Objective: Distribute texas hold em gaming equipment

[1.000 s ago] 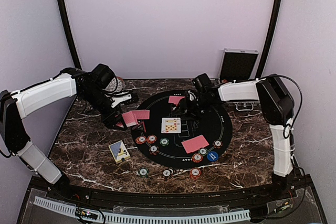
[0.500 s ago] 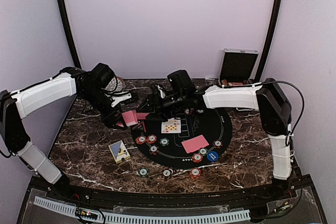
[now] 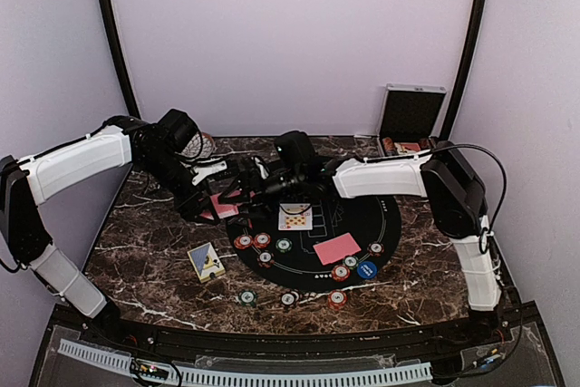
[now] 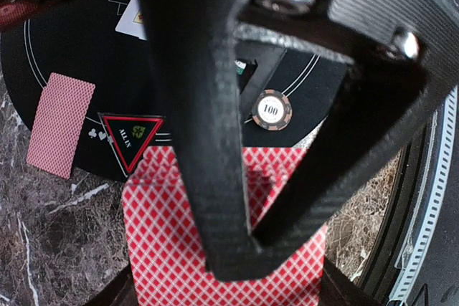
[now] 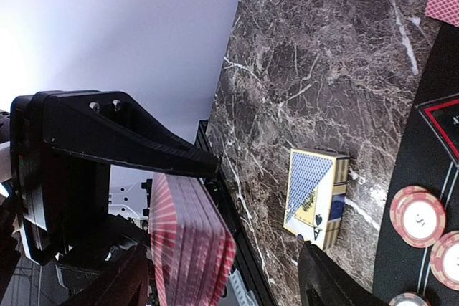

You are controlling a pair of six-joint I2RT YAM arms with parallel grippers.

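Chips (image 3: 288,298) lie on the near desk (image 3: 145,251) and mat (image 3: 362,215): small, hard, slick. Farther back, left gripper (image 3: 201,204) pinches the red-backed deck (image 5: 190,249) above the desk. Cards look light, thin and slippery, probably best taken by one edge. Right gripper (image 5: 222,281) spread, facing deck.

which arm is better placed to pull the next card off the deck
Right. The left gripper is gripping the deck, so it is busy holding it. The right gripper is open right beside it, and its wrist view shows the deck between its spread jaws.
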